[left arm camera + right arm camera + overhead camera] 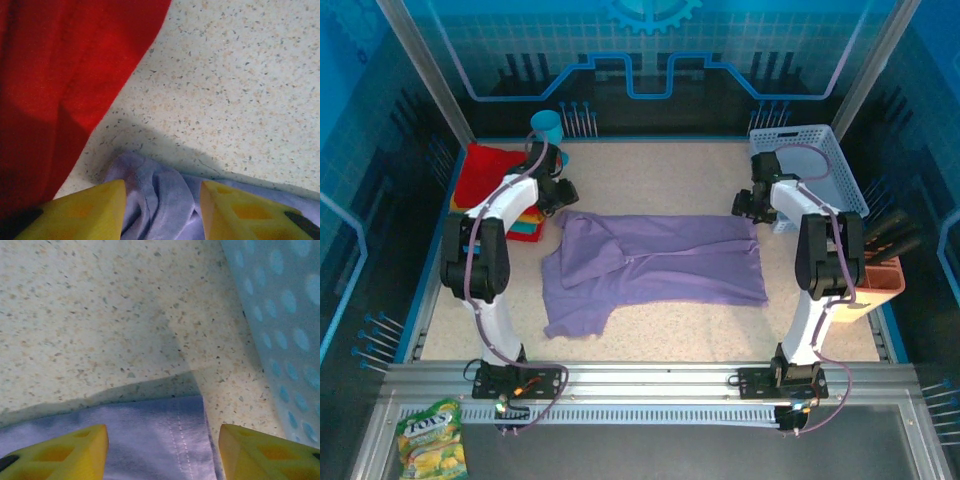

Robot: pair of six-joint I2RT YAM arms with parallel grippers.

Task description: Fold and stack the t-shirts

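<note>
Tees sit in two spots. The purple tee (655,265) lies flat in the middle of the table (660,170). A pile (525,222) of folded ones sits at the far left, with the red tee (485,172) on top.

The left gripper (558,195) is at the purple tee's far left corner, just beside the pile. Its jaws are about half open. A bunched bit of purple cloth sits between the yellow fingers (95,205), and they do not look to be squeezing it yet. The right gripper (748,205) is at the far right corner, near the basket (820,165). Its jaws stand wide, one on each side of the stitched hem, and they hold nothing.

Cloth like this is soft, light and floppy. It will likely sag and crease when lifted, and it could slip out of a weak pinch. It won't break. The best places to grab look like the two far corners, right at the edge. Both should be pinched at once, so the tee comes up straight and folds over evenly.
</note>
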